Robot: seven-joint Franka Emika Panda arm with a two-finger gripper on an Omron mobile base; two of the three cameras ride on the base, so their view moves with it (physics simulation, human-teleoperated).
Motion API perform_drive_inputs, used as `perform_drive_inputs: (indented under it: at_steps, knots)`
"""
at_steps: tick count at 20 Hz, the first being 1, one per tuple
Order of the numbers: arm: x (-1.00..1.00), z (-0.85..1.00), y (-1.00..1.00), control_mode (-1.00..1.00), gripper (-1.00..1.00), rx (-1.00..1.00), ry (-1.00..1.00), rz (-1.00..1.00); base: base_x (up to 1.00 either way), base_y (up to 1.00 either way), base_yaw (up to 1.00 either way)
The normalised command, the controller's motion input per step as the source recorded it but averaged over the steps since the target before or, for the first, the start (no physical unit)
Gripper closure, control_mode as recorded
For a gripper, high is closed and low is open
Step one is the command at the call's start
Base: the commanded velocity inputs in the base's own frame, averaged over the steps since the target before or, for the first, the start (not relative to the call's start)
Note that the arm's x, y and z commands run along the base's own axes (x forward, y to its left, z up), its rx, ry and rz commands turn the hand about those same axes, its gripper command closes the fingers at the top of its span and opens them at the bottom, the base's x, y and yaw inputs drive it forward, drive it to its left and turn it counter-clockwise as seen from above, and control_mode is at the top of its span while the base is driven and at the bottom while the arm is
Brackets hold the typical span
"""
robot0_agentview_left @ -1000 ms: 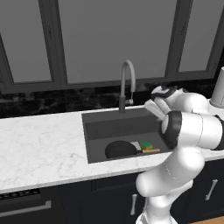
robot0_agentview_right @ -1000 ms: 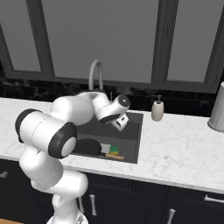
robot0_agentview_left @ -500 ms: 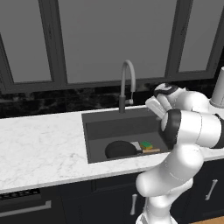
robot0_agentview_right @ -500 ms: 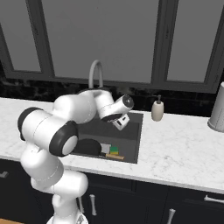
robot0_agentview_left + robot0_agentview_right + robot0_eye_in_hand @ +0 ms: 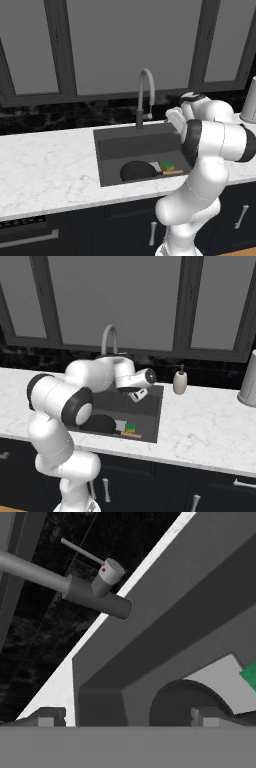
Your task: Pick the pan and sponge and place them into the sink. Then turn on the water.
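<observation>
Faucet (image 5: pixel 95 597) lever lies ahead of the spread, empty fingers (image 5: pixel 122 717); pan (image 5: pixel 185 704) and sponge (image 5: pixel 250 674) sit below in the sink (image 5: pixel 107 145).

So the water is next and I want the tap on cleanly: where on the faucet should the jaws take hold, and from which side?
Probably the thin lever sticking out of the small cap on the faucet base. It is slim and free-standing, so the open gripper could close across it from the sink side.

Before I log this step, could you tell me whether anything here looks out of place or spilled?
Nothing stands out. The pan and sponge lie inside the sink, nothing is spilled on the counter, and no water runs from the faucet.
</observation>
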Motion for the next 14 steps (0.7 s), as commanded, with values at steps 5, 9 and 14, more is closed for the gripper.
perform_drive_inputs:
  at_steps: [5,9,14]
  knots:
    - [0.24,0.00,0.14,-1.00,-1.00,0.10,-0.10,0.00,0.00,0.00,0.00]
    - [0.23,0.00,0.12,-1.00,-1.00,0.08,-0.17,0.00,0.00,0.00,0.00]
    - [0.30,0.00,0.13,-1.00,-1.00,0.04,-0.10,0.00,0.00,0.00,0.00]
